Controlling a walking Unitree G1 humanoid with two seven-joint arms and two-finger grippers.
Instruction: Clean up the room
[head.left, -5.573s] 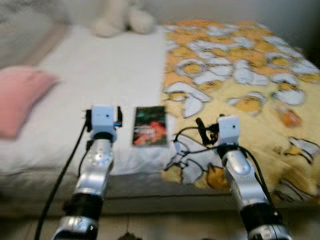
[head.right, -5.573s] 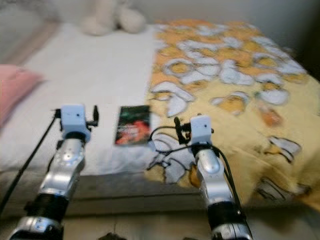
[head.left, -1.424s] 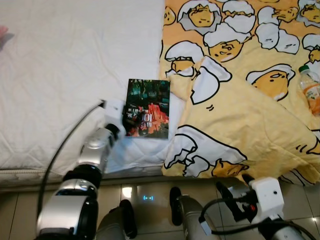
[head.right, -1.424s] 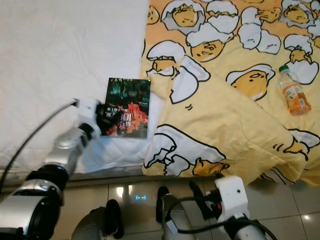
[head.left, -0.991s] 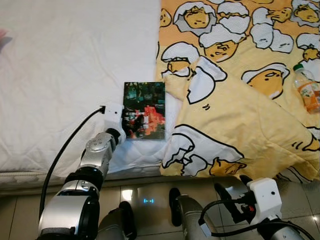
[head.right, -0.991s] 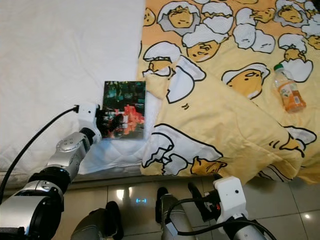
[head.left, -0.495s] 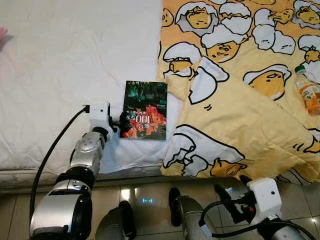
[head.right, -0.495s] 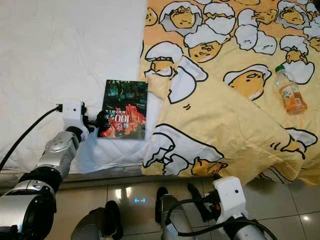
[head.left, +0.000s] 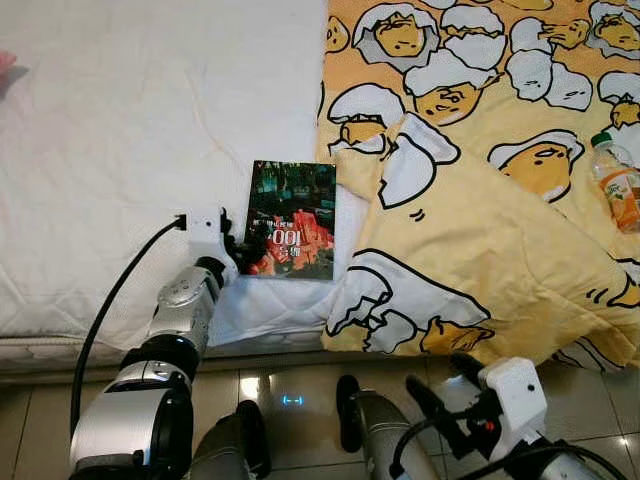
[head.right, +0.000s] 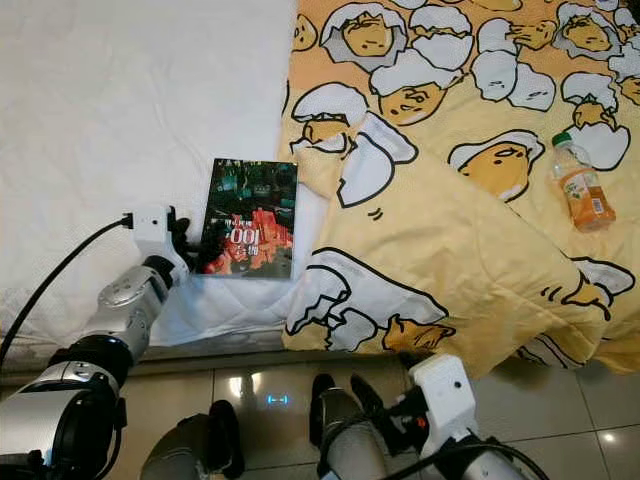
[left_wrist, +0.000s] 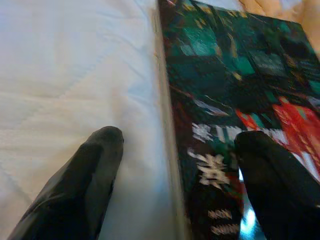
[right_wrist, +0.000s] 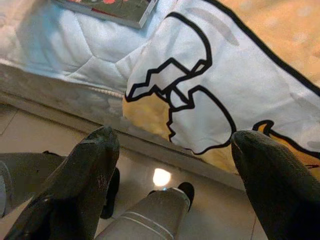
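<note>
White quilted mattress (head.left: 120, 150) gives under the book (head.left: 291, 220); the left gripper (left_wrist: 172, 150), released, straddles its spine edge and should press down before clenching.

The right gripper (right_wrist: 172, 145) hangs spread above the floor (right_wrist: 60, 125). A blanket (right_wrist: 210, 75) drapes over the bed (right_wrist: 75, 45). A book (right_wrist: 117, 10) lies there.
</note>
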